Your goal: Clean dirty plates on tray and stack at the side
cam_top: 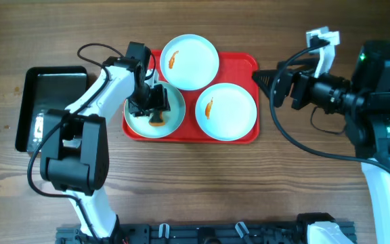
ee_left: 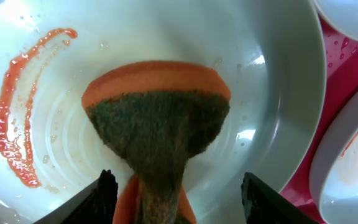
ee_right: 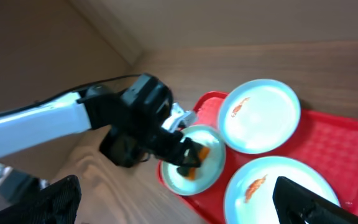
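White patch (cam_top: 38, 125) on the glossy black rectangular tray (cam_top: 29, 88), maybe a label, too small to read. Left end effector (ee_left: 182, 186) points down over the leftmost of three round white-bluish plates (cam_top: 175, 115). Its fingers are spread, released around an orange-and-green sponge (ee_left: 157, 118) standing on that plate beside a red smear (ee_left: 5, 124). Right end effector (cam_top: 266, 87) is released wide and hovers just off the right rim of the large red plastic tray (cam_top: 242, 64). All plates sit on that tray, packed close, the leftmost at its left rim. Wooden bench (cam_top: 195, 183) all round.
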{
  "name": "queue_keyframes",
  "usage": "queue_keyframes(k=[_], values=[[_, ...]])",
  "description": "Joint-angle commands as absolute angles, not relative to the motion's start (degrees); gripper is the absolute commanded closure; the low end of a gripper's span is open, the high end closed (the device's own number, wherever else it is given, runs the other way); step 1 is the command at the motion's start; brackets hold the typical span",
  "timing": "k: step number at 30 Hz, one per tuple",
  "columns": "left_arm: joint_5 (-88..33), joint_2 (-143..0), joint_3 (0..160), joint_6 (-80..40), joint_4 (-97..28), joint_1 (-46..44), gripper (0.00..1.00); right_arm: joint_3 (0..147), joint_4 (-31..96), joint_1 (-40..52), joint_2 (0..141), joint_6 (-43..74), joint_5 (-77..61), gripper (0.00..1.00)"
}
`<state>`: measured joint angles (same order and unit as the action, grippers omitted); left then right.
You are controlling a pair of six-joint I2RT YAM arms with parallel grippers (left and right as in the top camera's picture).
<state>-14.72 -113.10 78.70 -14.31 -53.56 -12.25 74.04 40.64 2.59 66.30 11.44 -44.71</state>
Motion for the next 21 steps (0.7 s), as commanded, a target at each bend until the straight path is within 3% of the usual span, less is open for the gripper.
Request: queue_keyframes(k=[1, 3, 5, 7, 13, 19, 21], values=[[-14.26, -108.2, 86.06, -14.02, -60.07, -9.96, 0.3, 75.09, 41.74, 8.84, 69.65, 15.22, -36.8, 0.0], [-14.2, -103.18, 87.55, -16.62, -61.45, -6.59, 0.26, 78.3, 48.23, 12.19, 75.59, 14.76, -32.64, 0.0], [-14.06, -99.04, 87.55, -17.17, -62.48, -1.26, 0.03, 87.11, 59.42, 15.29, 86.35, 9.43, -28.47, 0.0], [-14.04, -97.97, 87.55, -17.15, -64.45, 1.74, 0.0, 94.87, 65.08, 18.48, 94.21, 8.93, -21.47, 0.0], [-13.37, -98.04, 87.22, -17.19, -67.33, 4.14, 0.0, 98.87, 43.07, 25.43, 103.07, 9.17, -26.3, 0.01], [-11.86, -98.04, 87.22, -16.95, -67.37, 4.14, 0.0, 98.89, 41.52, 28.58, 117.27, 10.72, -19.94, 0.55], [-11.88, -98.04, 87.22, -16.93, -67.35, 4.12, 0.0, 98.89, 41.47, 29.85, 120.81, 10.72, -19.9, 0.6]])
